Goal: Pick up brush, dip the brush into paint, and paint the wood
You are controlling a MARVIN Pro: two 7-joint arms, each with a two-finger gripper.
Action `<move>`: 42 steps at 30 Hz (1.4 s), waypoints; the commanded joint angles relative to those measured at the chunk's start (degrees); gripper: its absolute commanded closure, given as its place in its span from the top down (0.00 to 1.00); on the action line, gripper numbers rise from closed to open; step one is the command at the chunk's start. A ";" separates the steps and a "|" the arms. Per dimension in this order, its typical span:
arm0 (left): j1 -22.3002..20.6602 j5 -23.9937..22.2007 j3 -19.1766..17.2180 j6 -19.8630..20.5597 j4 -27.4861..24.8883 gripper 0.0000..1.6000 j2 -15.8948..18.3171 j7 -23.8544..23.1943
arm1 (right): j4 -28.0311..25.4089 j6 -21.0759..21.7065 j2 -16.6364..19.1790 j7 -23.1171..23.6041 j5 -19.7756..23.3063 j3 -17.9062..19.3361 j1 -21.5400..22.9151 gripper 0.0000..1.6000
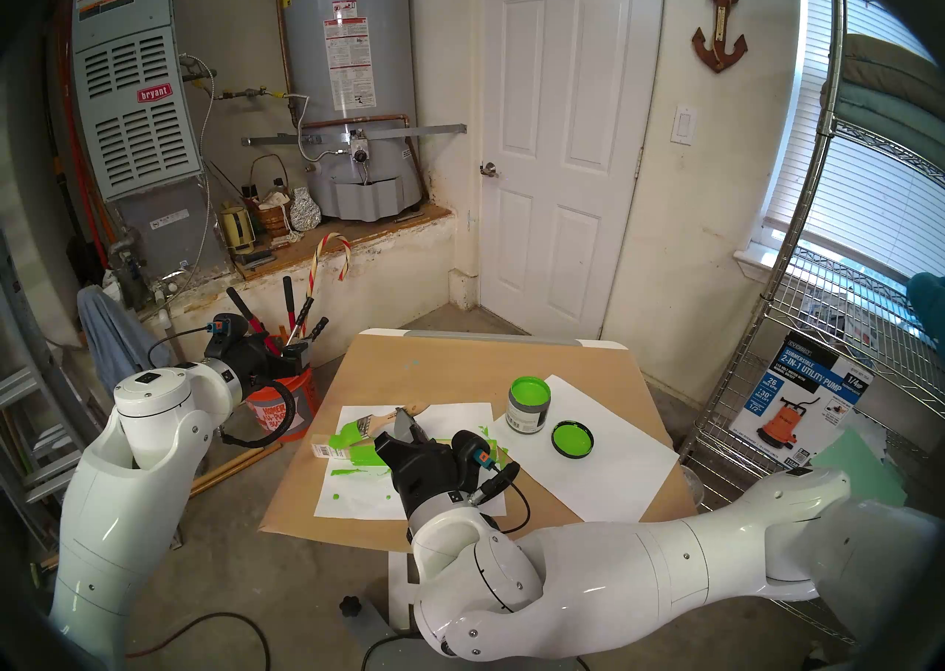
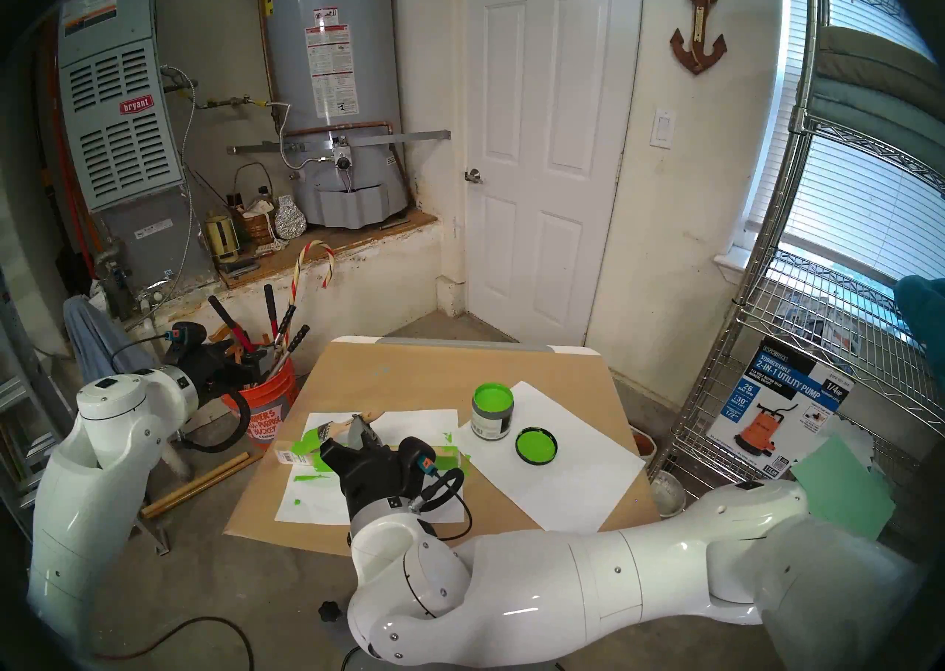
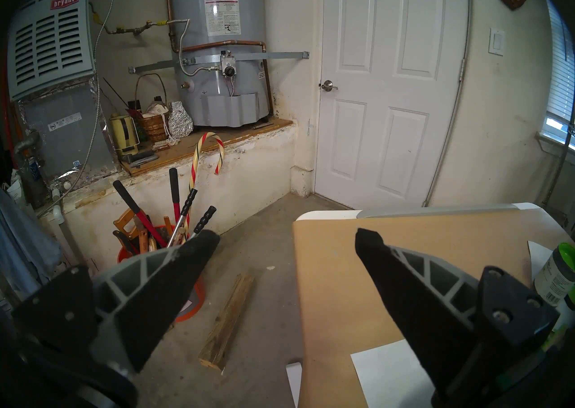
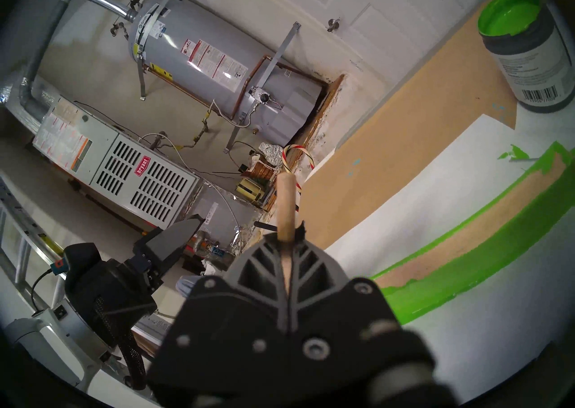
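Clamping brush (image 1: 381, 419) handle, right gripper (image 1: 405, 424) shut tight, bristles seemingly on wood (image 1: 353, 442)

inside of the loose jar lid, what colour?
Bright lime green, with a black rim: lid. Clearest in the head stereo left view.

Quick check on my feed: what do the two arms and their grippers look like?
Both arms have glossy white shells with a silver band at the wrist. The left gripper and right gripper are black, with grey ribbed, tapering fingers. Each wrist carries a black camera pod with a teal-and-orange plug and a looping black cable.
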 commanded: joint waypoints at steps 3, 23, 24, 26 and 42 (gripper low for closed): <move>-0.37 0.13 -0.69 -0.56 -1.05 1.00 0.12 0.12 | -1.03 -0.16 0.20 -3.29 0.75 0.49 0.91 0.00; -0.38 0.13 -0.69 -0.55 -1.05 1.00 0.12 0.12 | -0.66 -0.16 0.94 -1.50 3.81 -0.70 1.43 0.00; -0.38 0.13 -0.69 -0.55 -1.05 1.00 0.12 0.12 | -0.67 -0.16 1.04 -1.44 3.85 -0.77 1.45 0.00; -0.38 0.13 -0.69 -0.55 -1.05 1.00 0.12 0.12 | -0.68 -0.16 1.18 -2.09 3.08 -1.09 1.64 0.00; -0.39 0.12 -0.68 -0.55 -1.04 1.00 0.12 0.12 | -2.97 -0.16 5.55 -2.75 0.72 -1.53 1.31 0.00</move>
